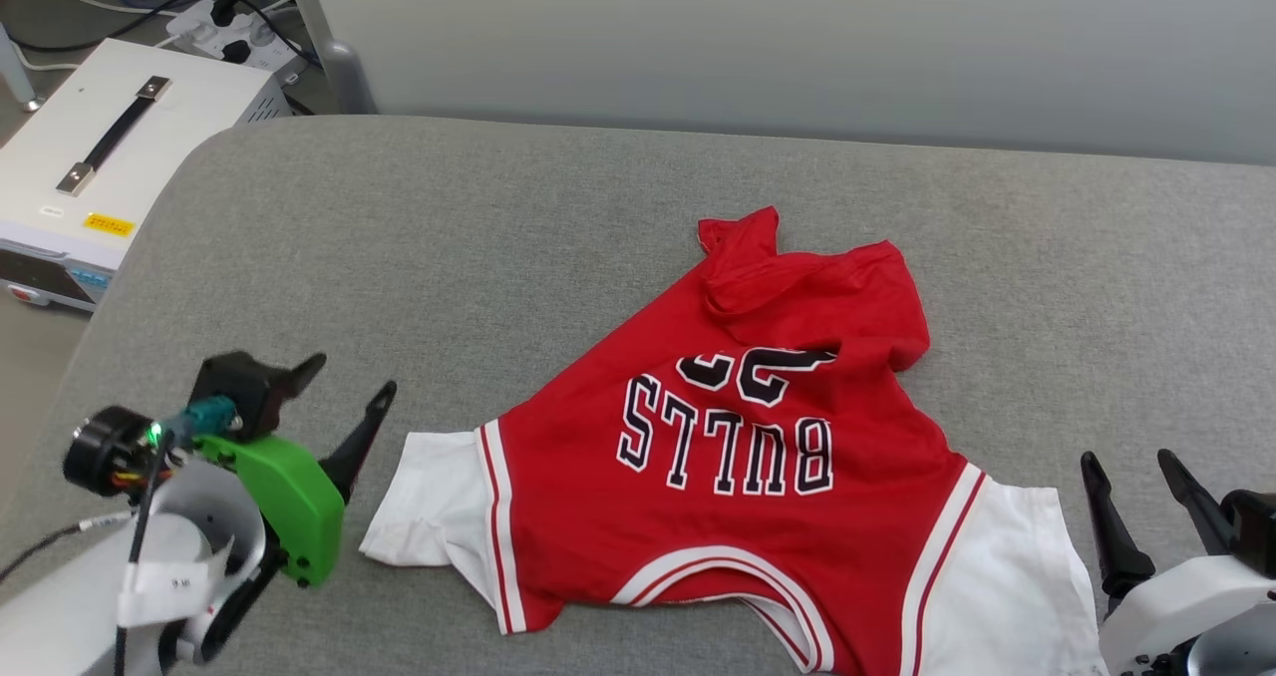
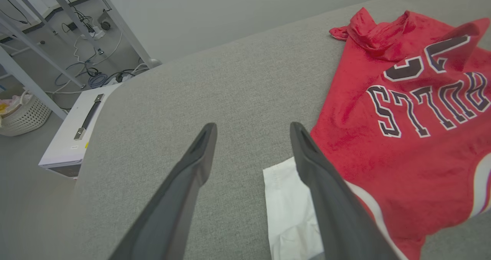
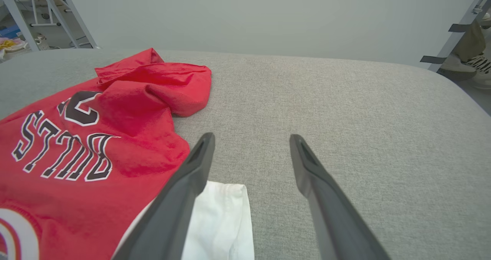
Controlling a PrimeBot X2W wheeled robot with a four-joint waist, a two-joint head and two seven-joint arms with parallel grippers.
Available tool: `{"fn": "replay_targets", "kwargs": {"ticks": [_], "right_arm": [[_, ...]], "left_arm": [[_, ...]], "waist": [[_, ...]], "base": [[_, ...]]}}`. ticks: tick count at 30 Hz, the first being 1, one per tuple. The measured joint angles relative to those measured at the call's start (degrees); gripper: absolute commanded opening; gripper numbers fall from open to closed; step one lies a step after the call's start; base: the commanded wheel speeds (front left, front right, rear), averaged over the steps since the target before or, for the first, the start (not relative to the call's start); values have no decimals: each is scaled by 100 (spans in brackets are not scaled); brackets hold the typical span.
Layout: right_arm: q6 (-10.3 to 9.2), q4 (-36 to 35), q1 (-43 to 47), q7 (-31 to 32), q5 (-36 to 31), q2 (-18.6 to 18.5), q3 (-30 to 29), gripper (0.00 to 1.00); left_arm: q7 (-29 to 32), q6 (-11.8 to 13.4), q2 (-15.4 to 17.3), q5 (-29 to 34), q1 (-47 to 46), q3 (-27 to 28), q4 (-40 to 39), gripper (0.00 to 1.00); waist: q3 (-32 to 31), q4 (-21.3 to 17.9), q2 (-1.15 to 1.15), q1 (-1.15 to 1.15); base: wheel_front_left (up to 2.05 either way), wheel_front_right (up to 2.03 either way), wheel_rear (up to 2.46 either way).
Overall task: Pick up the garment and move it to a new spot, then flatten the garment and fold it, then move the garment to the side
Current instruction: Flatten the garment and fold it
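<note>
two open, empty tools, garment [image 1: 758,457] lying rumpled, lettering up, between them on the grey bench [image 1: 498,237], left tool [image 1: 354,375] just beside one white sleeve [image 1: 429,502], right tool [image 1: 1127,457] just beside the other sleeve [image 1: 1007,566]

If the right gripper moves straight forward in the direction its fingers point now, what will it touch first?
Most likely the bare grey cushion: the right gripper aims past the garment, whose bunched red part lies to one side. Depth is hard to judge.
</note>
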Motion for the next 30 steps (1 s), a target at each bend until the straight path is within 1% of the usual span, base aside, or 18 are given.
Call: {"fn": "replay_targets", "kwargs": {"ticks": [2,3,5,7,11,13,15,20,25,30], "right_arm": [[0,-15,-1,0,-1,5,32,100],[0,-24,-7,0,-1,4,54,100],[0,-57,-36,16,-2,-2,118,100],[0,-96,-63,19,-3,-29,149,100],[0,-174,-243,49,-9,-100,212,100],[0,-234,-303,51,-10,-119,240,100],[0,-247,-379,68,-14,-127,269,100],[0,-248,-583,69,-49,-151,333,100],[0,-210,-812,69,-49,-208,399,100],[0,-119,-923,57,-49,-234,455,100]], "left_arm": [[244,-54,103,-98,-240,108,-148,100],[408,-109,114,-271,-352,172,-189,100],[884,-290,204,-341,-567,134,-230,100],[1283,-449,207,-569,-752,127,-180,100],[2405,-826,203,-717,-1076,-196,46,100],[2755,-949,144,-870,-1161,-287,197,100],[3048,-1056,81,-879,-1256,-416,415,100],[3364,-1247,-192,-945,-1321,-578,1027,100],[3479,-1415,-481,-978,-1334,-770,1613,100],[3594,-1569,-577,-978,-1510,-911,2014,100]], "waist": [[26,-23,0,0],[46,-36,0,0],[91,-80,0,0],[155,-113,0,0],[316,-204,0,0],[404,-248,0,0],[507,-301,0,0],[755,-418,0,0],[1005,-542,0,0],[1188,-644,1,0]], "base": [[0,0,0],[0,0,0],[0,0,0],[0,0,0],[0,0,0],[0,0,0],[0,0,0],[0,0,0],[0,0,0],[0,0,0]]}}
